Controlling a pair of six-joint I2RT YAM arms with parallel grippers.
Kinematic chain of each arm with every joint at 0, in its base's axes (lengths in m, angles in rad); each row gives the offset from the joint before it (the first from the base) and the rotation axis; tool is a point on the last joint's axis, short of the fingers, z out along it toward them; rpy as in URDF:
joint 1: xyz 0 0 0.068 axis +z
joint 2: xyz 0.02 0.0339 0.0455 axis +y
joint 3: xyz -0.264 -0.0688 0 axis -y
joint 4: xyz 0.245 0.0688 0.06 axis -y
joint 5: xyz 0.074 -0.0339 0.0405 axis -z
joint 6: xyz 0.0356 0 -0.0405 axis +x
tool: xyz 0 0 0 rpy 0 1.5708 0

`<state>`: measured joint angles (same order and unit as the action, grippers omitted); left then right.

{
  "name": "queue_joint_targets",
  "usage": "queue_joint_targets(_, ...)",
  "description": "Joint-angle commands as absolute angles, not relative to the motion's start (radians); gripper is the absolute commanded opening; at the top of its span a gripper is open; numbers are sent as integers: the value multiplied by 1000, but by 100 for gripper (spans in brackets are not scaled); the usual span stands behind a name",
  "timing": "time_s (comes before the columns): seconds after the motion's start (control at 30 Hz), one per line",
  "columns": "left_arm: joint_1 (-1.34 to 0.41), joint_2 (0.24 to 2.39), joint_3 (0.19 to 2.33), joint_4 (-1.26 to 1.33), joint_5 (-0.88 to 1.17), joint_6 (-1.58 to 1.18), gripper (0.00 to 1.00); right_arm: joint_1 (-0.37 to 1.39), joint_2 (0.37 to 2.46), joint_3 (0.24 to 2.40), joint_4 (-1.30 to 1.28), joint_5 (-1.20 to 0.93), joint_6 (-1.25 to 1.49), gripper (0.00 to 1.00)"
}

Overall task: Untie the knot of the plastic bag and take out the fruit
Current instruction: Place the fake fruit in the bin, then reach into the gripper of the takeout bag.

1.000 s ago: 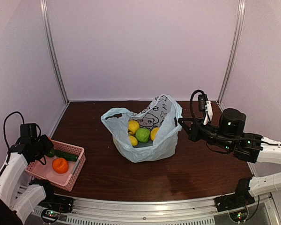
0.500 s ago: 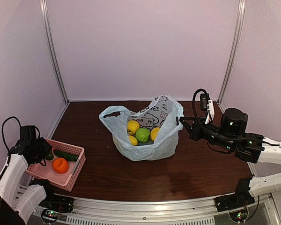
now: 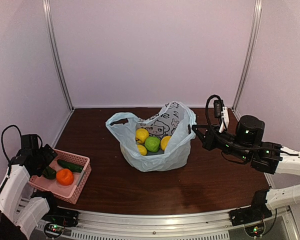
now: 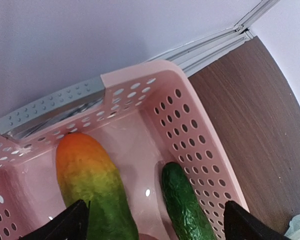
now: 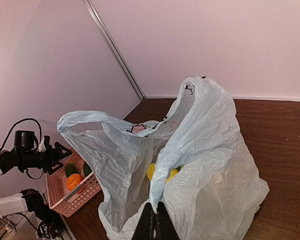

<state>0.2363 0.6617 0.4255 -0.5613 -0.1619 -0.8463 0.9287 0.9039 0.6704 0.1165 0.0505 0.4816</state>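
At the right rim of the plastic bag (image 3: pixel 157 150), the right gripper (image 3: pixel 194 131) was pinched together on a fold of the thin film, and the bag's mouth gaped open. Inside the bag lay yellow and green fruit (image 3: pixel 151 143). Well to the bag's left, the left gripper (image 3: pixel 44 161) hung with jaws wide apart above a pink basket (image 3: pixel 84 172) containing a cucumber (image 4: pixel 185 202), an orange-and-green fruit (image 4: pixel 90 175) and an orange round one (image 3: pixel 64 176).

The plastic bag's (image 3: pixel 162 159) mouth gapes upward, free to enter from above and from the left, its right rim blocked by the right gripper (image 3: pixel 191 130) pinching it; bare table (image 3: pixel 140 190) lies passable toward the pink basket (image 3: pixel 85 172), whose floor appears largely occupied by fruit (image 3: pixel 64 176).
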Motion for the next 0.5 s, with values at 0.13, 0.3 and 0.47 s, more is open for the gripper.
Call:
queue_joint_targets(0.13,245,627,506,-583,-140,-764,97,922,898,673,111,66,483,1)
queue_joint_targets(0.3,245,621,577,-537,35,-689,97,922,912,685,118,58,478,1)
queue_joint_targets(0.47,233,661,667,-496,239,-617,90,922,930,690,140,44,481,1)
